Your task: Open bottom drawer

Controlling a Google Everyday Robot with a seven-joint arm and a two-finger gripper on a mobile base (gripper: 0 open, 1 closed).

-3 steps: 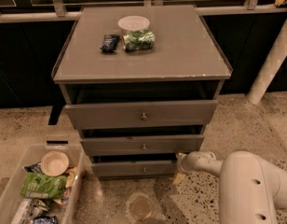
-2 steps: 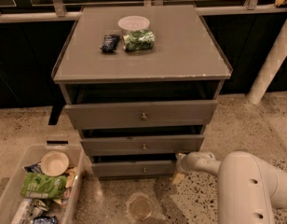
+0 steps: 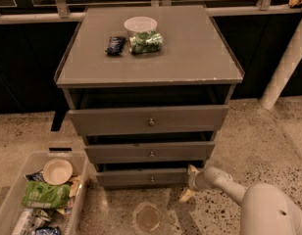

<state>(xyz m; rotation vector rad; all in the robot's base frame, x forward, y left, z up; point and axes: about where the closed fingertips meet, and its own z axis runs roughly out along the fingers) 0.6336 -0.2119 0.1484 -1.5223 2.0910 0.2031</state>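
The bottom drawer [image 3: 141,178] is the lowest and narrowest grey front of the cabinet, with a small round knob [image 3: 152,179] at its centre. A dark gap shows above its front. My gripper [image 3: 188,182] is low by the floor at the drawer front's right end, to the right of the knob. Its two pale fingers [image 3: 192,170] are spread apart, one up and one down, and hold nothing. The white arm [image 3: 224,182] runs in from the lower right.
The mid-sized drawer [image 3: 151,152] and the widest drawer [image 3: 149,120] lie above. On the cabinet top [image 3: 190,53] are a white bowl [image 3: 140,24], a green bag [image 3: 146,42] and a dark packet [image 3: 115,44]. A clear bin [image 3: 9,199] of items stands lower left. A white post [image 3: 286,62] stands right.
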